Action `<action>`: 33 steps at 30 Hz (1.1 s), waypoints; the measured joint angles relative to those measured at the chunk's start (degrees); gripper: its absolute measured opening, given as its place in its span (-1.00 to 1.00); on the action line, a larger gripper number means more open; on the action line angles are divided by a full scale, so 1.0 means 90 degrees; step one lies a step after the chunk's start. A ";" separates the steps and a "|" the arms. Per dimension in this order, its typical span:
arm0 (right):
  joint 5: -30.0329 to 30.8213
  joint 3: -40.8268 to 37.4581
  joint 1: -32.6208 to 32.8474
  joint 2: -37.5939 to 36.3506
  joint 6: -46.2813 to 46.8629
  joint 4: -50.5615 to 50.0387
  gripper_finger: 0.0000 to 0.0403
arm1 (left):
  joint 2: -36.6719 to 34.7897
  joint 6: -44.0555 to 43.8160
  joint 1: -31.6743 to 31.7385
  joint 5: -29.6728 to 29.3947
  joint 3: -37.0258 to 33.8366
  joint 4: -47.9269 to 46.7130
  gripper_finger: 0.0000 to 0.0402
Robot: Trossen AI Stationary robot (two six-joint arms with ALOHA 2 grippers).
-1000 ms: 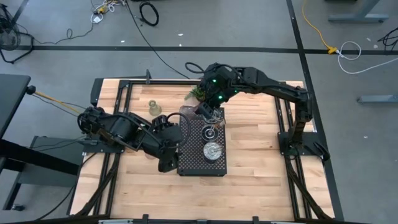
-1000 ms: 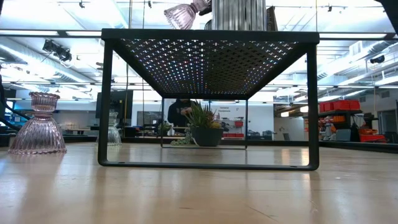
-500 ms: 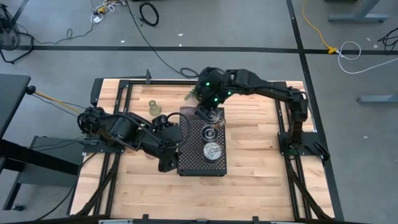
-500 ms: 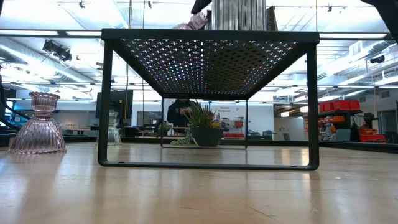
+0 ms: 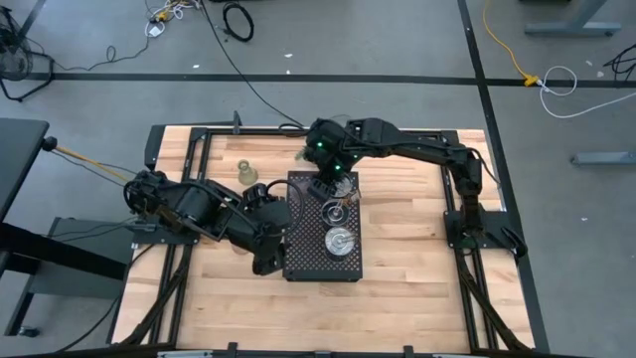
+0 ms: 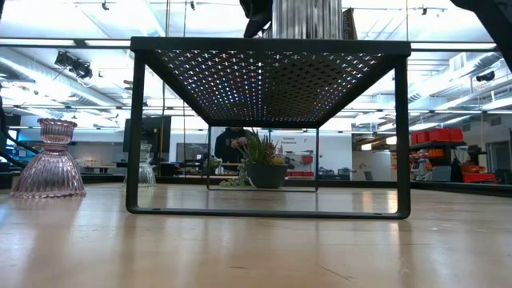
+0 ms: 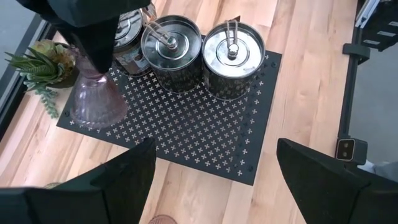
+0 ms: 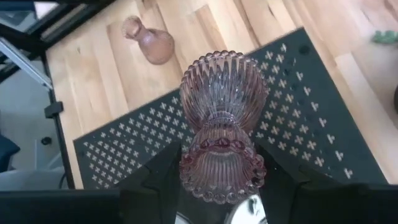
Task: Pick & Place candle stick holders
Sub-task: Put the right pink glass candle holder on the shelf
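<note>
Your right gripper (image 8: 217, 186) is pinching a pink glass holder (image 8: 222, 127) at the corner of the black tray (image 7: 186, 130) near the plant (image 7: 43, 62). Your left gripper (image 7: 211, 180) is hovering spread beside the tray, holding nothing.

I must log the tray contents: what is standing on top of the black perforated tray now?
Three silver holders and a pink glass holder, gripped by the right gripper, stand on the tray. The third silver holder is partly hidden behind the arm.

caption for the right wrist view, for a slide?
Right gripper holds a pink ribbed glass holder on the black perforated tray; another pink holder stands on the table.
</note>
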 joint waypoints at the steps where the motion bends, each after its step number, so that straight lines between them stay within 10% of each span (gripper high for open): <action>1: 0.0005 0.0000 0.0000 0.0000 -0.0004 -0.0058 -0.20 | 0.0000 0.0002 0.0000 -0.0002 0.0000 -0.0002 0.67; 33: 0.0153 -0.0005 0.0022 0.0206 -0.0159 -0.0252 -0.20 | 0.0000 0.0014 0.0000 -0.0071 0.0000 -0.0002 0.67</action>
